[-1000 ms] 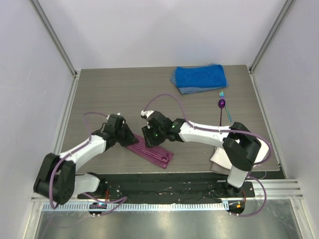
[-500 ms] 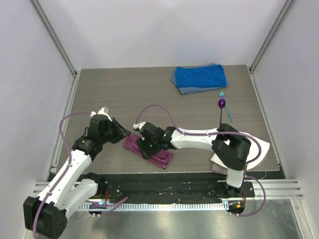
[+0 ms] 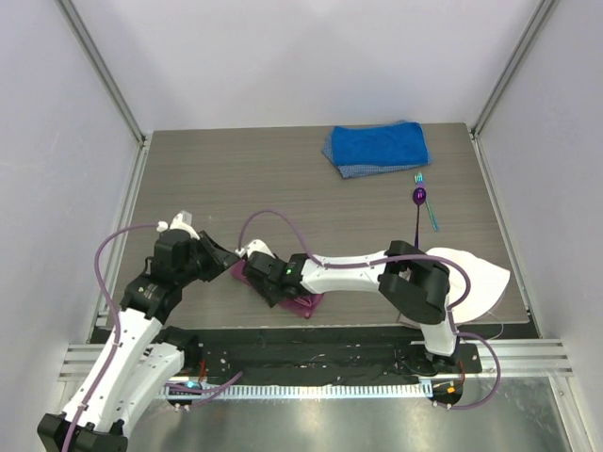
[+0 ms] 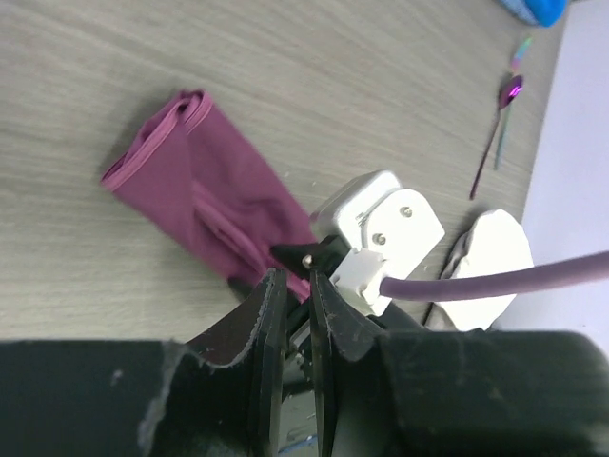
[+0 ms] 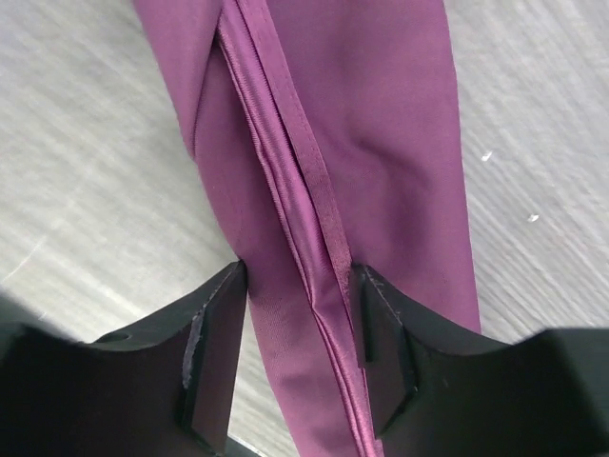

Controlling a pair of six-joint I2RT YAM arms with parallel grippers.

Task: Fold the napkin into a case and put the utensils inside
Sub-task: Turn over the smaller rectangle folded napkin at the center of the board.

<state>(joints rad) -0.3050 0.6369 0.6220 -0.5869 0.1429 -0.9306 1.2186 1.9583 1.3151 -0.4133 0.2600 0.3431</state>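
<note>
The magenta napkin [image 3: 303, 303] lies folded into a narrow strip, the case, near the table's front edge. My right gripper [image 5: 302, 278] hovers low over it, open, its fingers straddling the strip's hemmed fold [image 5: 285, 181]. In the top view, that gripper [image 3: 266, 282] covers the strip's middle. My left gripper [image 4: 297, 278] sits just left of the napkin [image 4: 209, 205], jaws a narrow gap apart with nothing between them. The purple spoon [image 3: 418, 198] and teal fork [image 3: 429, 215] lie side by side at the far right, clear of both grippers.
A thick blue towel [image 3: 377, 148] lies at the back right. A white cloth [image 3: 476, 281] rests at the right front beside the right arm's base. The right arm's purple cable [image 4: 495, 276] crosses close in front of the left wrist.
The left arm has drawn back leftward off the napkin, its jaws parting slightly. The right gripper came down over the strip and opened wider. More of the white cloth shows.
</note>
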